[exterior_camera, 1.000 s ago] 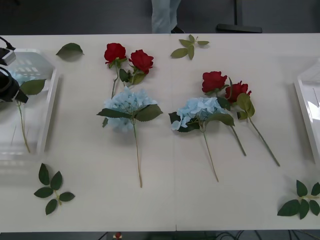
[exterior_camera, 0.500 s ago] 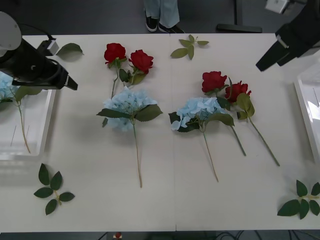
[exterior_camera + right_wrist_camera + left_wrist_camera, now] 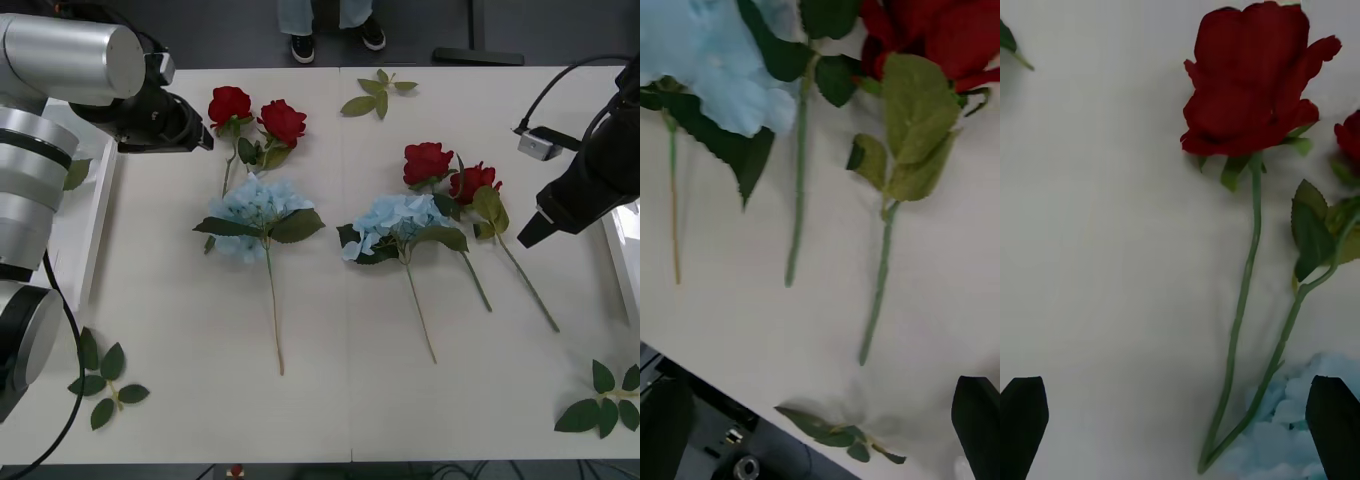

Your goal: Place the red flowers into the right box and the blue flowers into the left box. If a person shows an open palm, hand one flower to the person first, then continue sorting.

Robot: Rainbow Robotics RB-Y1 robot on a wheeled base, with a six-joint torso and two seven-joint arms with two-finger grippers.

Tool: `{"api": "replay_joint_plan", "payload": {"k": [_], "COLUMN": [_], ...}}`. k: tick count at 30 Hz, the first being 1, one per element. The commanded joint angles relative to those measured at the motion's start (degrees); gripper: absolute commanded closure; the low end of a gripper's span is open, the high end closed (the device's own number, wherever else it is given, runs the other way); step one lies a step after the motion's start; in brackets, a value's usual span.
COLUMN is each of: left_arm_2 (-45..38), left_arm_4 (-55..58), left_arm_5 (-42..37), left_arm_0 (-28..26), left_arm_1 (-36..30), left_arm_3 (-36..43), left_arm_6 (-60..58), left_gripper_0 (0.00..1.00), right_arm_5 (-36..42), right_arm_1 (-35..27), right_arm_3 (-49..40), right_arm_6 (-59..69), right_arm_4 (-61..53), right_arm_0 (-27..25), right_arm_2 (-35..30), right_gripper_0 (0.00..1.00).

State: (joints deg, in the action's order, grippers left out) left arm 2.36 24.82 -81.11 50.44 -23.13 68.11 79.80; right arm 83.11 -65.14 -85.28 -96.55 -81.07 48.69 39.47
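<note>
Two rose pairs (image 3: 256,115) lay on the surface (image 3: 330,390) (each behind a hydrangea (image 3: 258,212)), boxes at either edge.

light: bright, even, overhead | shadows: soft, short, tight under roses (image 3: 256,116) | glare: mild on table (image 3: 330,400) | blur: soft wrist views, rose (image 3: 1251,82) edges smeared

Deep red flowers (image 3: 283,121), pale sky-blue flowers (image 3: 256,205), dark green leaves (image 3: 104,383), white table (image 3: 340,390).
</note>
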Motion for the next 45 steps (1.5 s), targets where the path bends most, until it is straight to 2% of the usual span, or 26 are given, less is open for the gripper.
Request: {"api": "replay_joint_plan", "payload": {"k": [1, 10, 14, 28, 45], "left_arm_2": [1.9, 6.3, 6.8, 8.0, 10.1], "left_arm_4": [-3.7, -11.3, -11.8, -14.3, -16.0], "left_arm_5": [2.2, 7.1, 11.2, 16.1, 16.5], "left_arm_0": [1.9, 1.9, 1.9, 1.9, 1.9], "left_arm_1": [0.9, 3.2, 4.0, 5.6, 8.4], "left_arm_3": [1.1, -2.2, -6.0, -10.7, -13.4], "left_arm_6": [-5.2, -11.7, -12.2, -13.7, -13.4], "left_gripper_0": [0.0, 0.0, 0.0, 0.0, 0.0], "right_arm_5": [-1.7, -6.9, -8.5, -12.6, -19.7], "right_arm_1": [2.1, 8.4, 10.6, 15.9, 17.5], "right_arm_3": [1.2, 7.6, 9.4, 14.5, 15.5], "right_arm_6": [1.4, 0.6, 0.8, 0.9, 1.2], "right_arm_4": [5.3, 13.3, 16.1, 24.2, 26.1], "right_arm_0": [-0.9, -3.6, -3.7, -5.1, -8.7], "right_arm_2": [-0.7, -0.7, -0.7, -0.7, -0.7], "right_gripper_0": [0.0, 0.0, 0.0, 0.0, 0.0]}}
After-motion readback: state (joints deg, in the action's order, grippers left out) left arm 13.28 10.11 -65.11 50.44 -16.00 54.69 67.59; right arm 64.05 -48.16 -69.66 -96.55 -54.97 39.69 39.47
